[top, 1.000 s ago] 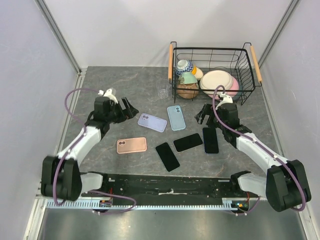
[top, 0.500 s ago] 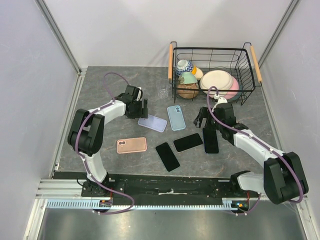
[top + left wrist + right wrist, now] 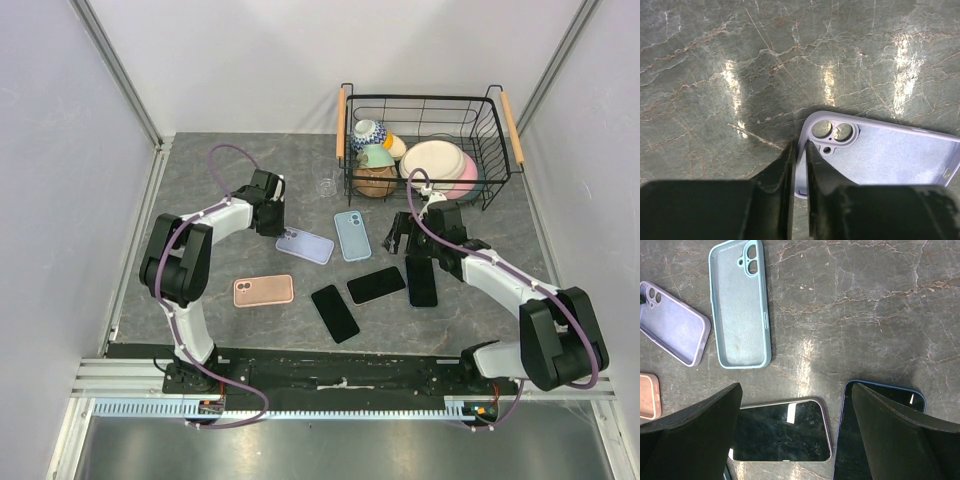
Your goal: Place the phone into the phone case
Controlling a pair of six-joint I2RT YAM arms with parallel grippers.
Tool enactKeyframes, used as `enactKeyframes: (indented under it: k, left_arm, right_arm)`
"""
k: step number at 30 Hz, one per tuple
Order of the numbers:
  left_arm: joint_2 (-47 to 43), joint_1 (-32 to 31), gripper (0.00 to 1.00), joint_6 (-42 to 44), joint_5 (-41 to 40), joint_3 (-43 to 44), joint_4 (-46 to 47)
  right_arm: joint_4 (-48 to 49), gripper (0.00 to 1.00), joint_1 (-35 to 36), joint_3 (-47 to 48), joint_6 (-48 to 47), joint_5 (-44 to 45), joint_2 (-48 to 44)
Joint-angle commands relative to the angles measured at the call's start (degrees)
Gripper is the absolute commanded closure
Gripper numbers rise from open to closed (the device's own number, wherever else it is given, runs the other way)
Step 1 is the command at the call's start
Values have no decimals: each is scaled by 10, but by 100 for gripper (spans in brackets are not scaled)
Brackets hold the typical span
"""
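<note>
the left gripper (image 3: 800, 150), wide a second ago, now pinches the lilac case (image 3: 308, 246) by its rim, left of centre, anchoring it; right gripper (image 3: 795, 395) gapes empty.

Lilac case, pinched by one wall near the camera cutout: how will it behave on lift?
Probably floppy: the lilac case is an empty, thin-walled shell, so it may sag from that corner. Likely light, nothing inside. Its matte surface should resist slipping, though the jaws catch only a narrow rim.
</note>
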Motion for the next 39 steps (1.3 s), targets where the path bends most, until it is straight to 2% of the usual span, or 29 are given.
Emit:
enactKeyframes:
  k: [1,4,17,23,31,34,35,36,39]
  left_arm:
    - [15,0,88,21,18,-12,-19]
    - [1,0,98,13,18,-24,-21]
    - [-97,-12,98,-2,-52,-83,-42]
    - [-106,-27,98,2,-47,-100,-27]
    - [-99,-30,97,6,-3,-92,-10]
    - [-113,-31,80,0,-19,-94,-12]
    - [-119,-32,64,-2,-20,-96,-10]
    - [-127,-33,57,-4,-38,-102,-10]
    - [-163,-36,50,-21,-59,-114,-3]
  right_arm:
    - [13,2,3,30,-4,-9,19]
    - [13,2,2,41,-3,-19,27]
    - [16,2,4,31,-1,-34,23]
    - [24,2,12,37,4,-35,42]
    - [29,2,32,52,0,-34,68]
    - [21,2,37,58,-5,-29,70]
    - [16,2,39,59,-7,-27,68]
    - [13,2,39,60,-9,-24,68]
    - [-1,2,40,68,-17,-16,66]
